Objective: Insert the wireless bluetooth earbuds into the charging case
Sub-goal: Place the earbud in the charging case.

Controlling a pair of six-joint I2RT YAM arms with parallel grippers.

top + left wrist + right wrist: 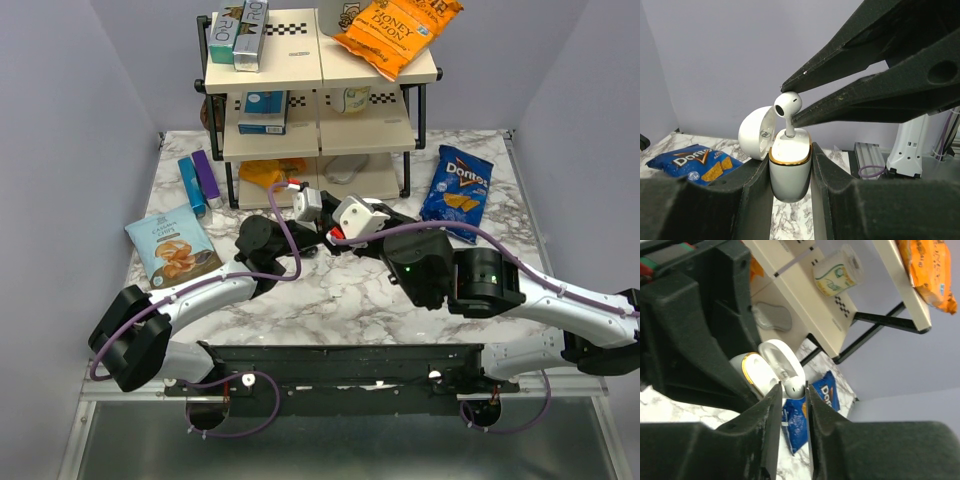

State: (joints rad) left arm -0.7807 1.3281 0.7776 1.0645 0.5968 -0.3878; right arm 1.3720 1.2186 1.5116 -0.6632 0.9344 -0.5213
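The charging case (790, 170) is white with a gold rim, and its hinged lid (755, 135) is flipped open to the left. My left gripper (790, 165) is shut on the case body and holds it upright above the marble table. One white earbud (787, 104) stands with its stem in the case's slot. Its round head sits between the fingertips of my right gripper (787, 105), which reaches in from the upper right. In the right wrist view the earbud (795, 385) shows between the tips of that gripper (793, 387), beside the open case (757, 375).
A three-tier shelf rack (320, 90) stands at the back, carrying boxes and an orange chip bag (395, 30). A blue Doritos bag (458, 190) lies at the right. A pale snack bag (172, 245) and two tubes (198, 180) lie at the left.
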